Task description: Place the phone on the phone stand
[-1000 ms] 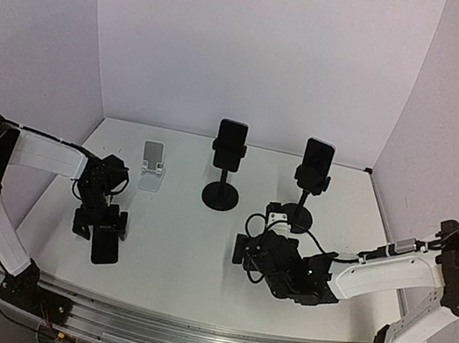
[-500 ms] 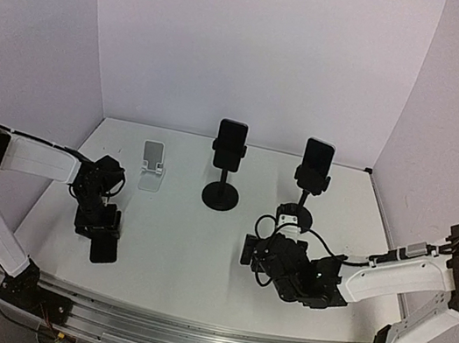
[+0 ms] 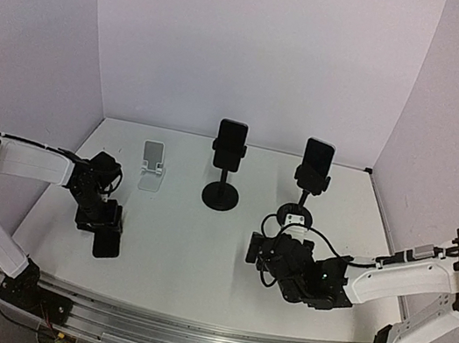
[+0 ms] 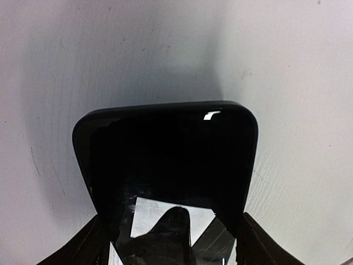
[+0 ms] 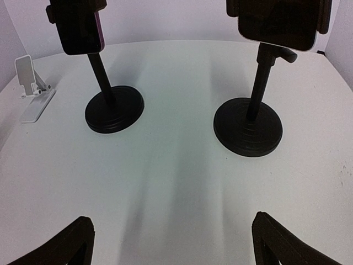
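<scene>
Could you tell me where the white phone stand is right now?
In the top view, the white phone stand sits at the left rear, just left of the left-hand black stand and beyond the left gripper holding the phone.

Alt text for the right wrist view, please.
Two black stands on a white table each hold a dark phone. A small empty white stand sits far left; the open right gripper's fingers frame the bottom corners.
</scene>
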